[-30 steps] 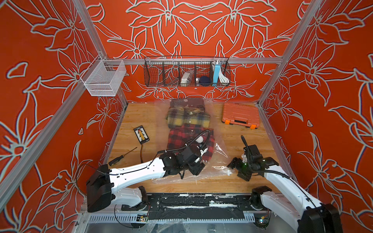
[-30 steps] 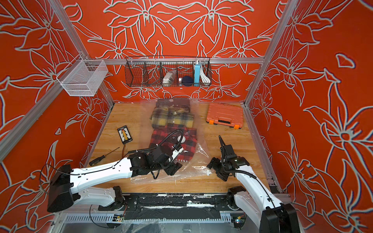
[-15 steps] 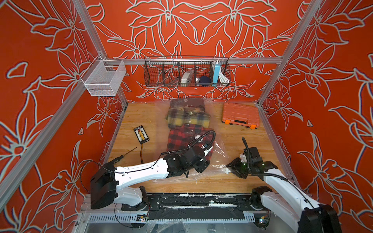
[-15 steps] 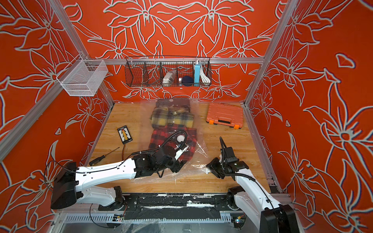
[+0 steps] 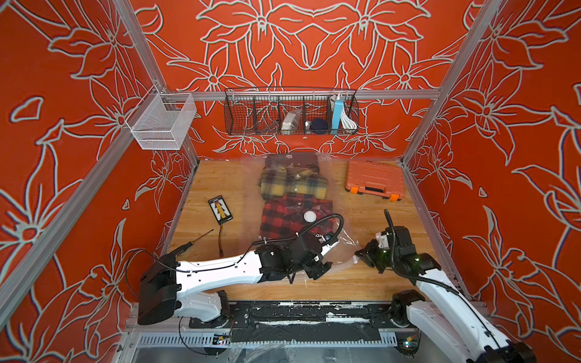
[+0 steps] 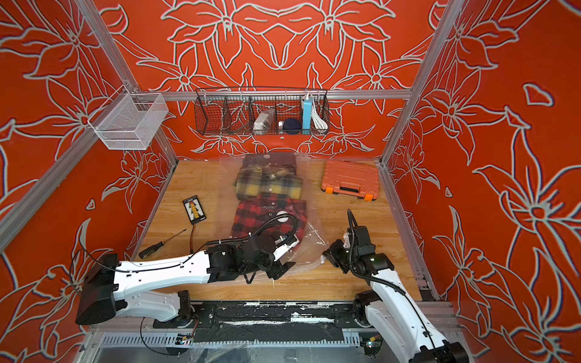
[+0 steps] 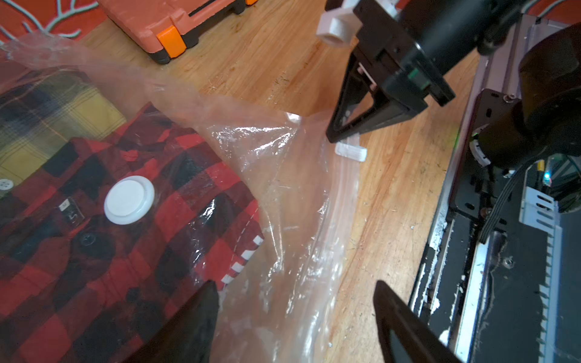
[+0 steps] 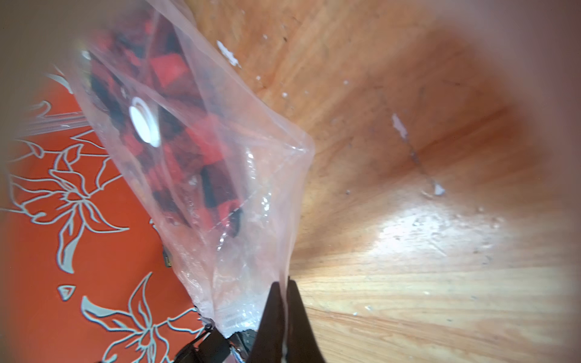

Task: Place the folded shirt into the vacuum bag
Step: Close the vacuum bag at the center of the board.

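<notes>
Although flat along most of the light wooden tabletop, raised into a crinkled peak at its near right corner: large clear plastic vacuum bag, reaching from the back wall toward the front edge in both top views. Holds three folded shirts end to end under its upper sheet. Nearer the front, red-and-black checked folded shirt, seen through the film in both wrist views. Farther back and touching it, yellow-and-dark plaid folded shirt.

Hung on the back wall above the bag, long black wire basket with a few small items inside. On the left rail, white mesh basket. To the right of the bag and apart from it, near the back right corner, closed orange plastic tool case.

Over the bag's near end, left gripper, jaws spread wide and grasping nothing, one finger above the red shirt's near edge, its partner above bare tabletop. Contact with the film impossible to judge.

At the lifted corner, right gripper, jaws clenched on the bag's edge, with film pinched between the fingers in the right wrist view.

Left of the bag, black-framed card with yellow and red marks and a thin wire trailing toward the front. Nearer the front left, black-handled screwdriver.

On the bag's top sheet over the red shirt, white round valve disc. Just beside the right gripper's tips, small white slider clip at the bag's edge strip.
</notes>
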Motion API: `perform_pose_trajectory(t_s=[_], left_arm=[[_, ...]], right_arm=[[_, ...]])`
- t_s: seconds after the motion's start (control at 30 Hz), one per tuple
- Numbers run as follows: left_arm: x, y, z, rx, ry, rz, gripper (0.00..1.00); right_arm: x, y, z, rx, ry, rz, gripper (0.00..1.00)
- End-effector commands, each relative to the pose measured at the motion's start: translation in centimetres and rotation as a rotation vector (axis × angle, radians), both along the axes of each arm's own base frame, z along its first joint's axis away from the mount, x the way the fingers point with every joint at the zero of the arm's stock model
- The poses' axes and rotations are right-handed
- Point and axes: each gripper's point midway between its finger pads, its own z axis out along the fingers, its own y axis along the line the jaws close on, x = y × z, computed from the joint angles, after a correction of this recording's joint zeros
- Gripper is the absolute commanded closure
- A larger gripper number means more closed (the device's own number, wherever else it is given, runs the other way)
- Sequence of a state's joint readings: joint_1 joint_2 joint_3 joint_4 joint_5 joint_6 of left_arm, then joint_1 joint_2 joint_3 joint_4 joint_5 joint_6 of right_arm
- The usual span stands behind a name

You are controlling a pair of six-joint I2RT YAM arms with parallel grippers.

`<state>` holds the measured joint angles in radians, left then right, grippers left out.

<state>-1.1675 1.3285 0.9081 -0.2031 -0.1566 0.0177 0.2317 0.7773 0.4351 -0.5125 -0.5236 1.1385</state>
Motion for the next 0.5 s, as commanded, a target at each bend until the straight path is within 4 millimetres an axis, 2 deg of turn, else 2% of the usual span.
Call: perform_pose_trajectory(t_s=[0.0, 0.17, 0.47], left_arm=[[-0.4, -0.6, -0.8, 0.075, -0.029, -0.047, 0.22], [-0.2, -1.5, -1.6, 0.116, -0.034, -0.065, 0.21], [0.7, -3.4, -3.3, 0.187, -0.045, -0.095, 0.25]], right_arm=[[1.8, 0.2, 2.7, 0.039, -0.049, -0.027, 1.00], [2.7, 0.8, 5.0, 0.100, -0.078, -0.038, 1.00], [3.4, 1.3, 6.8, 0.177, -0.093, -0.055, 1.00]])
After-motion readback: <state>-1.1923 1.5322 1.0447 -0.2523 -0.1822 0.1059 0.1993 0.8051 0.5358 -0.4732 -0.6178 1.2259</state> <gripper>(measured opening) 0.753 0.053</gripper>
